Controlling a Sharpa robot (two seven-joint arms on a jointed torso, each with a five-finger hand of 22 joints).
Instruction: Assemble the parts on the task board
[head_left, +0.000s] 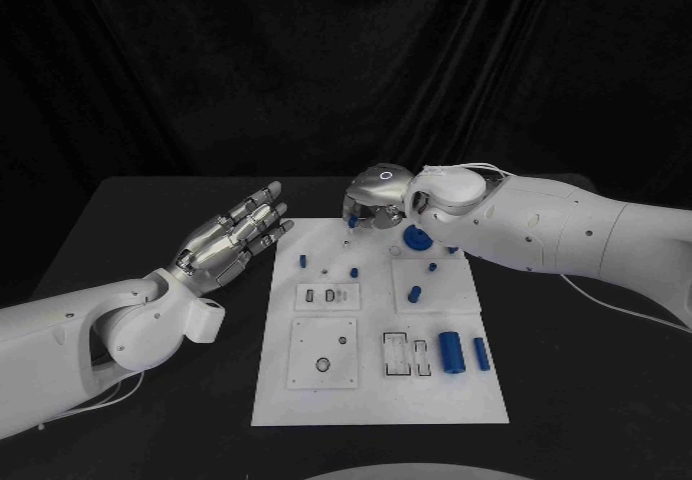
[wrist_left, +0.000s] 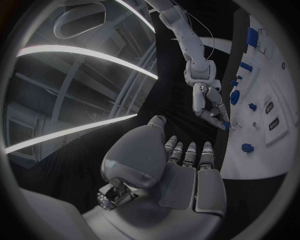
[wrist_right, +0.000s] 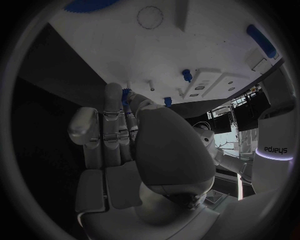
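Judging by the loose parts (head_left: 451, 351) lying across the task board (head_left: 378, 400) mid-worktop, you've most left: the right robot hand (head_left: 378, 208) pinches a small blue part (wrist_left: 225, 125) at the far edge, the left robot hand (head_left: 238, 235) spread empty.

Left hand (head_left: 235, 237) is hovering flat, fingers straight and together, holding nothing; left arm (head_left: 87, 335) is reaching in low; right arm (head_left: 577, 235) is stretching inward; right hand (head_left: 378, 200) is curling downward, fingertips pinching a small blue piece (wrist_left: 225, 126).
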